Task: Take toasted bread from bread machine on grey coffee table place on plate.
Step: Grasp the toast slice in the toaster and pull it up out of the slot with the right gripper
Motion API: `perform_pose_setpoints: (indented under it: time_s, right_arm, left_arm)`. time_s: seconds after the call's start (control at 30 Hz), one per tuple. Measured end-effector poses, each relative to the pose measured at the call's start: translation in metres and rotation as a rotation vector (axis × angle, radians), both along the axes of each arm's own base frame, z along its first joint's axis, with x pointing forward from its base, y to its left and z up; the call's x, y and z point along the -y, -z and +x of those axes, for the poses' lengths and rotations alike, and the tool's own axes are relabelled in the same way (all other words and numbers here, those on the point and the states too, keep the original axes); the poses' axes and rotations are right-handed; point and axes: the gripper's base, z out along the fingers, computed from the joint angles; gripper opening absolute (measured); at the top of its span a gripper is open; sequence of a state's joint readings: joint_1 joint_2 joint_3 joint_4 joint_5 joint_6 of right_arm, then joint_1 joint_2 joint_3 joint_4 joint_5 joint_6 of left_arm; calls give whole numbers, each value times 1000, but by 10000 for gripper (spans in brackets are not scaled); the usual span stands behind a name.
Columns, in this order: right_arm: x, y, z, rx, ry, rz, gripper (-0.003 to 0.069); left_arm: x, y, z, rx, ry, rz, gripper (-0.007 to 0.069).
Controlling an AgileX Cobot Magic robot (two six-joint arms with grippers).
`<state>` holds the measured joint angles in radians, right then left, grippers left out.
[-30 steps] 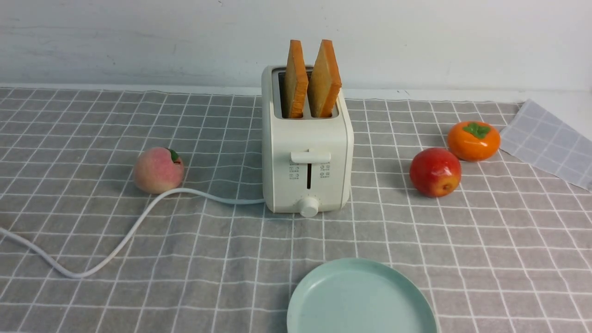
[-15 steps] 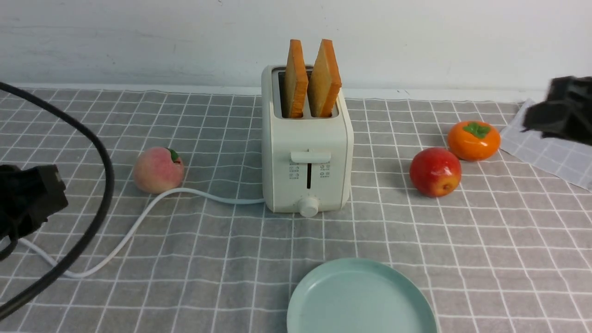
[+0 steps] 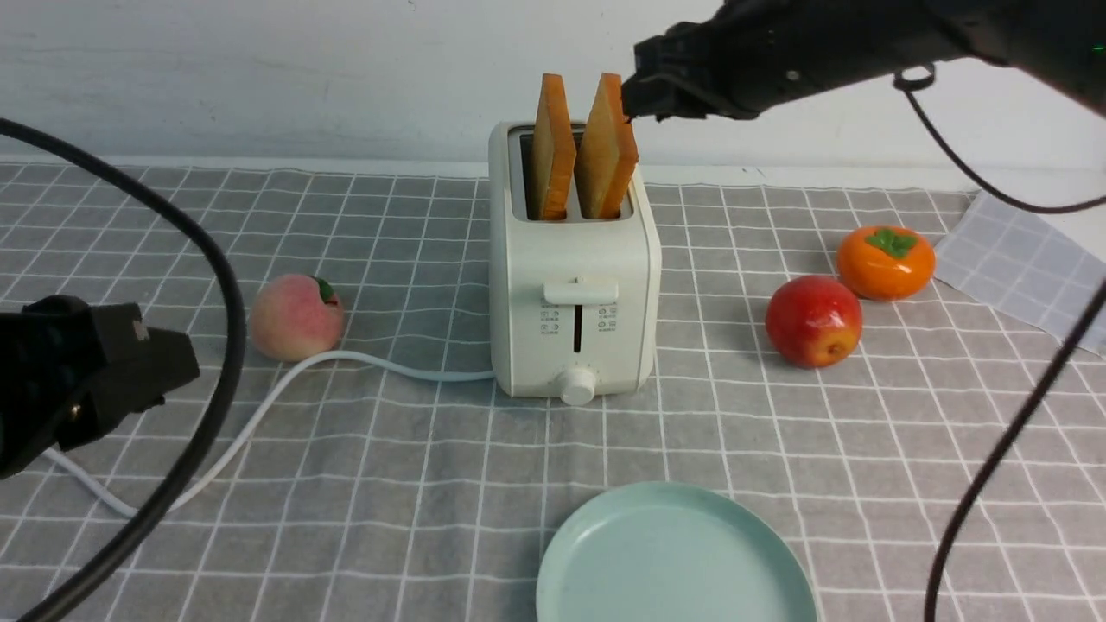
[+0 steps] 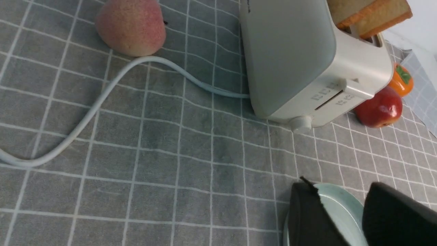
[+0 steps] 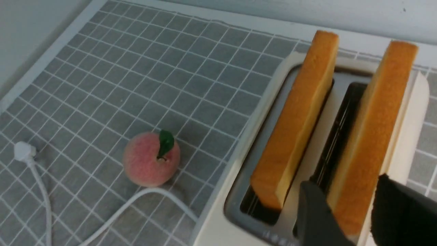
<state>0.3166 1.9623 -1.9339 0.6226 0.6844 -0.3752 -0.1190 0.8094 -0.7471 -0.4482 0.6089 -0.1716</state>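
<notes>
Golden-tan, orange-crusted toasted bread (image 3: 553,147) upright in white bread machine (image 3: 570,259); right hand (image 5: 344,186) spread astride one slice (image 5: 370,136), left hand (image 4: 339,191) released.

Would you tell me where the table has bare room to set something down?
The widest bare table surface lies right of the plate, nearer than the apple. A smaller strip runs between the toaster and the plate. Behind the peach is bare too. Crowded: near left, where the cord loops by the left gripper, and around the apple and persimmon.
</notes>
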Motion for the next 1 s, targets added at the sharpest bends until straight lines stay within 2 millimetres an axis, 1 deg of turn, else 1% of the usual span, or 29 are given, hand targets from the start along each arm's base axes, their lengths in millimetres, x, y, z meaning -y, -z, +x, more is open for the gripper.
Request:
perform_pose_setpoints:
  time_s: [0.03,0.13,0.27,0.53,0.67,0.93,1.0]
  right_arm:
    - [-2,3,7,5,4,-5,253]
    - [-3,8,17,12,19,-6,253]
    - [-5,16,25,13,36,-1,253]
    - [-9,45,38,-41,46,4,253]
    - [-10,48,41,-45,51,14,244]
    - [-11,48,40,-54,50,26,179]
    - [-11,47,40,-60,52,31,176]
  left_arm:
    - [1,1,-1,-9,6,-3,237]
    - [1,2,-2,-29,18,-5,237]
    - [2,4,-4,-56,31,-4,237]
    - [3,4,-4,-64,35,-4,237]
    - [3,4,-4,-64,35,-4,237]
    - [3,5,-4,-67,36,-3,237]
    - [3,5,-4,-67,36,-3,237]
